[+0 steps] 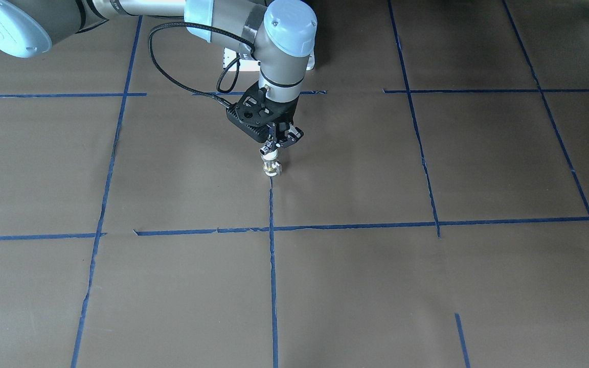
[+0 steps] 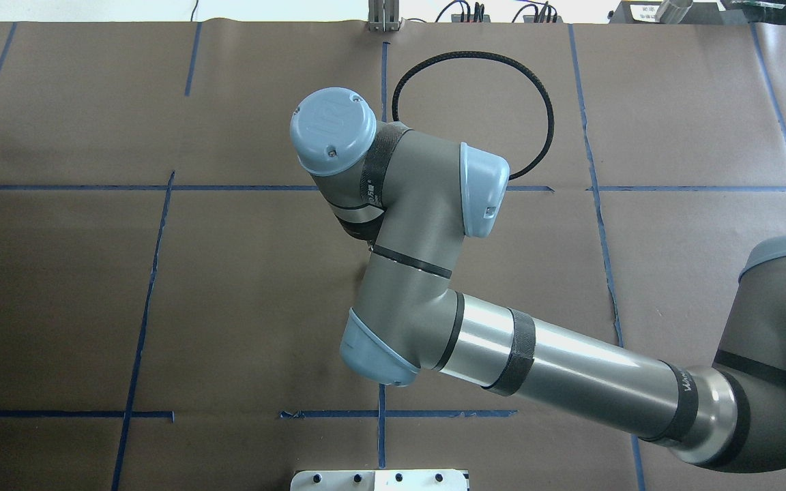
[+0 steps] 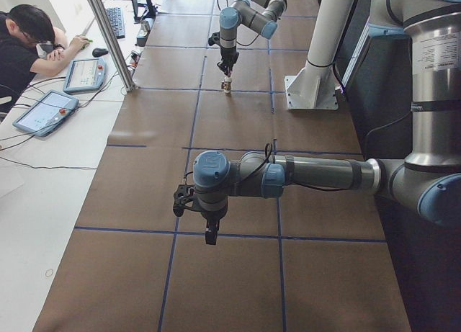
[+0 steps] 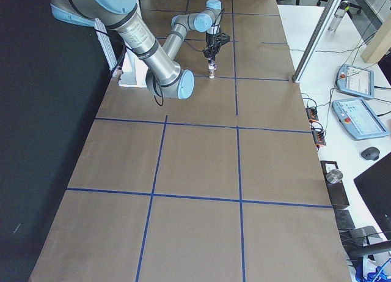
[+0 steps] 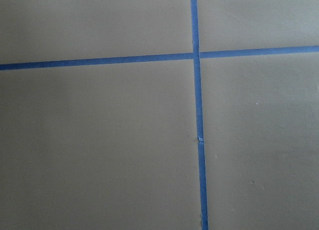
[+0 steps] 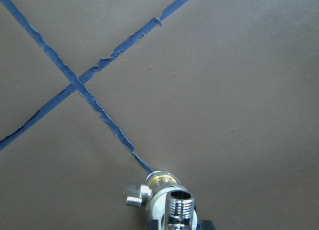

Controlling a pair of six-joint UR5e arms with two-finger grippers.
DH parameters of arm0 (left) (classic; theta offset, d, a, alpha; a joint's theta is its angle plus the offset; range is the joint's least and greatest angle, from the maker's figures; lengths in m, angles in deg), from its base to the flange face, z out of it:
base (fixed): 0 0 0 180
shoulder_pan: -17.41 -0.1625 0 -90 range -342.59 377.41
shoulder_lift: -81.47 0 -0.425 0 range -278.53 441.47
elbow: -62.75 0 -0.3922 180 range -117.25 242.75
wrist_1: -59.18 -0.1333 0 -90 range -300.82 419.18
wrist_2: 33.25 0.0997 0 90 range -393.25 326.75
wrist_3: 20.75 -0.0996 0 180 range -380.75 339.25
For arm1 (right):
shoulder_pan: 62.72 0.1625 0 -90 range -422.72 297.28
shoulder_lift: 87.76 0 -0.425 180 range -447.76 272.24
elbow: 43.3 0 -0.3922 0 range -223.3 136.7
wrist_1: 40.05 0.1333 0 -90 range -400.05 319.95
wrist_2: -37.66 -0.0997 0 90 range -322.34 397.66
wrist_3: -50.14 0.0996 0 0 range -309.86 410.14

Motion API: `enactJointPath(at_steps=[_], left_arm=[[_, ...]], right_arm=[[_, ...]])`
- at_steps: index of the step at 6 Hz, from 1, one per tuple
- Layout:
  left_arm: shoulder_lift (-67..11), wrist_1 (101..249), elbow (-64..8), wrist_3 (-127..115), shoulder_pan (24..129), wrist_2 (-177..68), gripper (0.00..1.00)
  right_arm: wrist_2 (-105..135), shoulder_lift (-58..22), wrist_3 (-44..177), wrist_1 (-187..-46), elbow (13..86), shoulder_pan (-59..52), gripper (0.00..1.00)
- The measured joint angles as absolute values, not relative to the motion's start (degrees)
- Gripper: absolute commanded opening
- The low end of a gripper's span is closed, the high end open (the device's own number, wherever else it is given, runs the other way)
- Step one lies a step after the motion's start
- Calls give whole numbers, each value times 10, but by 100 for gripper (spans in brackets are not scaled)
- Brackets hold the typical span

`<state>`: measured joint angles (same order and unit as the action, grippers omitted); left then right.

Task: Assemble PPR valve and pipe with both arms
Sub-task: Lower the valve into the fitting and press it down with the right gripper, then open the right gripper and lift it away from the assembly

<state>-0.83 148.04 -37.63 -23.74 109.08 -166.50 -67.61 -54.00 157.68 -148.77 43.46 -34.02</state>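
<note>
My right gripper (image 1: 279, 143) hangs straight down over the middle of the table and is opening around the chrome pipe fitting (image 1: 268, 151). The PPR valve (image 1: 272, 167), with its brassy band, sits directly under the fitting, at or just above the paper. In the right wrist view the fitting's threaded open end (image 6: 178, 204) faces the camera, with the valve's brass band and small lever (image 6: 134, 196) behind it. The overhead view hides both behind the right arm (image 2: 420, 232). My left gripper (image 3: 209, 235) hangs low over bare paper, far from the parts; whether it is open or shut cannot be told.
The table is brown paper with blue tape lines (image 1: 272, 255). The white pedestal (image 3: 311, 87) stands at the robot's side of the table. An operator (image 3: 25, 44) and two tablets (image 3: 45, 110) are at a side desk beyond a metal post (image 3: 108, 37).
</note>
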Motion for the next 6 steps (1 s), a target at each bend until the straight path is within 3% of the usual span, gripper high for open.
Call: enactJointPath(at_steps=[6], left_arm=[[-19, 1473, -366, -240, 1086, -1658, 100]], right_arm=[[-693, -512, 1407, -1491, 459, -290, 100]])
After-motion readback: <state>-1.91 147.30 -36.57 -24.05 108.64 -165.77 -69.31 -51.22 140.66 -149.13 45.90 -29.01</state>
